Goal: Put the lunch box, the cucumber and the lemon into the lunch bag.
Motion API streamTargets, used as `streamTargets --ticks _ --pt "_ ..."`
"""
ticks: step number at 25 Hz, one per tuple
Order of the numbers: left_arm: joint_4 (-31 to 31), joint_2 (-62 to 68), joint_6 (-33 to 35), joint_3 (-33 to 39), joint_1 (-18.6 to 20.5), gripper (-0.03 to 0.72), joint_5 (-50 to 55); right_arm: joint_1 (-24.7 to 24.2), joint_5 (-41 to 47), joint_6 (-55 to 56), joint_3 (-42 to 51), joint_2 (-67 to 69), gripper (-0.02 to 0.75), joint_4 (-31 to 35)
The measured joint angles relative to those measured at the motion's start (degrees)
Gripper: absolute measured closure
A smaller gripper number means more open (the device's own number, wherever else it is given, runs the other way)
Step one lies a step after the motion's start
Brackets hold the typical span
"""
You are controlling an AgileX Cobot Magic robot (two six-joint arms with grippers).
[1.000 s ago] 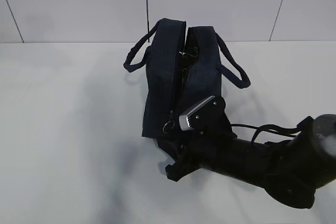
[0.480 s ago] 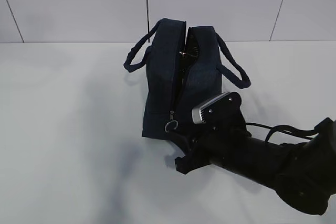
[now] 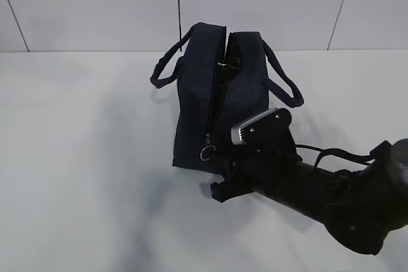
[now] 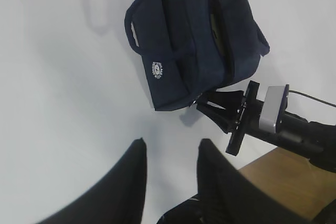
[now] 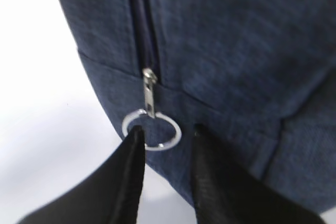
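no box, cucumber or lemon shows on the table (image 3: 76, 157), so they may be inside the bag (image 3: 213, 100), which stands part unzipped. the right gripper (image 5: 164, 142) is part open just short of the ring pull (image 5: 152, 129). the left gripper (image 4: 170, 156) hangs open, holding nothing.

Dark navy lunch bag (image 3: 204, 93) with matching handles, small white round logo (image 4: 156, 70), silver metal ring pull (image 5: 152, 129). Plain white surface (image 3: 83, 157). Black right end effector (image 5: 164, 153), grey-silver camera block (image 3: 256, 125).

Slanted exterior, two wrist views, shared lunch bag (image 3: 213, 103).
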Motion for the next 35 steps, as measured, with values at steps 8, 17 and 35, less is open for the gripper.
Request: streamTargets --ticks 8,17,35 --pt "0.00 0.00 0.00 0.00 0.00 0.453 0.00 0.00 0.22 0.00 -1.26 0.00 0.503 -2.12" --pt "0.00 0.00 0.00 0.00 0.00 0.453 0.00 0.00 1.34 1.93 -1.26 0.00 0.502 -6.34" --pt "0.00 0.00 0.00 0.00 0.00 0.451 0.00 0.00 8.17 5.57 -4.59 0.94 0.502 -5.52"
